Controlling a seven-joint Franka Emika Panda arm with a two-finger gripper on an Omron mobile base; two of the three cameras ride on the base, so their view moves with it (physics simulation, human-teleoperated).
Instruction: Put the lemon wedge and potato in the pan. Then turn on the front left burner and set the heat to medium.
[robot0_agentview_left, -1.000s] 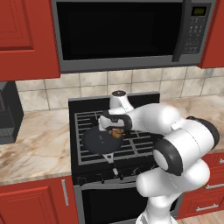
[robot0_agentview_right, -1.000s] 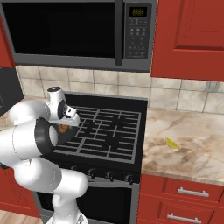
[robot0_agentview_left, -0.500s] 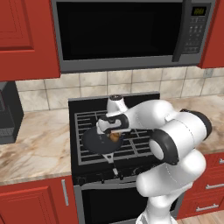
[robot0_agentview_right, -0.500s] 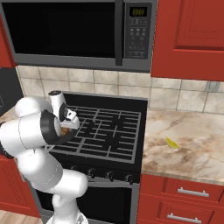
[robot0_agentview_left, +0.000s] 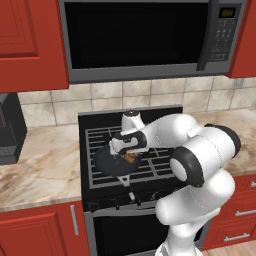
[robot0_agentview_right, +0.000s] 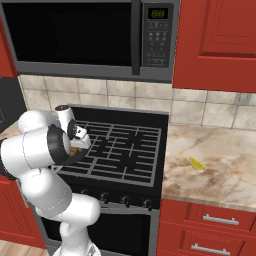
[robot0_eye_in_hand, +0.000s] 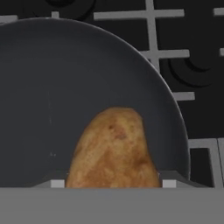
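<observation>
The round, shallow, dark grey pan sat on the front left burner, a black iron grate section of the black stovetop, and its short dark handle pointed toward the stove's front edge. The grates to the right of the pan were bare, so there was open room on that side. Above the stove hung a big black and silver microwave, with red cupboards on both sides, so the room overhead was closed in. The white robot arm reached in from the right and bent low over the pan. Its tool hung just above the pan, and the small brown-orange oval potato sat right at its tip. In the hand view the potato stood between the two finger tips, over the right part of the pan floor and near the rim. The tool looked closed on the potato, though the fingers themselves were mostly hidden. I could not tell whether the potato touched the pan. The tiny yellow lemon wedge lay far from the tool on the pale marble desk to the right of the stove, well back from the desk's front edge.
</observation>
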